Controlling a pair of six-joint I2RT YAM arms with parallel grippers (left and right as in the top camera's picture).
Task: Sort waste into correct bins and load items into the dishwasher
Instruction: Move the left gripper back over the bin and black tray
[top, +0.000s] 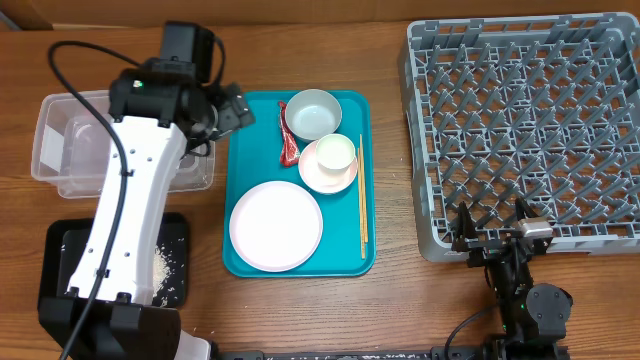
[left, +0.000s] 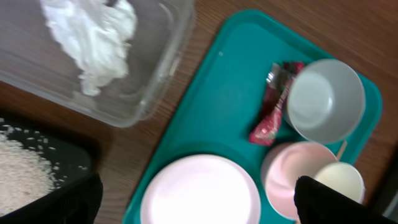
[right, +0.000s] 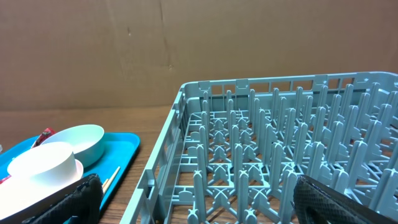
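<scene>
My left end effector (left: 198, 200) hangs with its fingers spread wide and nothing between them, over the left edge of the teal plastic serving tray (top: 252, 150) and just beside the clear rectangular plastic tub (top: 60, 140). A crumpled white tissue (left: 93, 31) lies inside that tub. Next to the tub, on the side nearer my base, the flat black rectangular tray (top: 178, 235) holds a heap of white rice grains (left: 18, 174). On the teal tray, the crinkled red snack wrapper (top: 290, 146) lies right against the pale round bowl (top: 313, 114). The small white cup (top: 336, 152) stands on the small pink saucer (top: 318, 181), and the round pale pink-white plate (top: 276, 226) sits on the near side of them. The thin wooden chopsticks (top: 362, 200) lie along the tray's right side. My right end effector (top: 493, 226) is open too and holds nothing. It sits low over the wooden bench (top: 400, 300) at the near edge of the large square grey plastic dish rack (top: 530, 130), with the rack's upright pegs filling the view from my right wrist
</scene>
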